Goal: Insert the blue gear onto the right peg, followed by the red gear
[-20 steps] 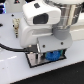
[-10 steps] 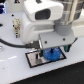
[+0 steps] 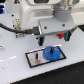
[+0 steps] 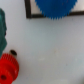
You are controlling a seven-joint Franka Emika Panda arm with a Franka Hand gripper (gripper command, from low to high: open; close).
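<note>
— Pose of the arm (image 3: 47, 10)?
— Reaches in from the top of the exterior view, white, wrist turned down toward the counter (image 3: 15, 70). Hangs above the far edge of the plate (image 3: 33, 60), clear of everything below.

— State of the jaws?
— Open. Blurred in the exterior view, one finger partly in frame in the wrist view. Red gear seen between them, not held.

— Location of the blue gear (image 3: 51, 52)?
— Lies flat on the silver, black-bordered plate, toward the exterior view's right end of it. Sits nearly below the wrist, apart from it. Shows again in the wrist view (image 4: 56, 7), toothed edge overlapping the plate's dark border (image 4: 27, 11).

— And the right peg?
— Sticks up through the blue gear's hub.

— Location of the red gear (image 3: 63, 35)?
— Rests on the counter beyond the plate, off it, nearly straight below the wrist. Appears in the wrist view (image 4: 7, 67) well apart from the blue gear, bare counter between.

— Anything else noted?
— The gripper's green finger pad, above the counter at the exterior view's left of the wrist, seen partly in the wrist view (image 4: 2, 30) just beside the red gear.
</note>
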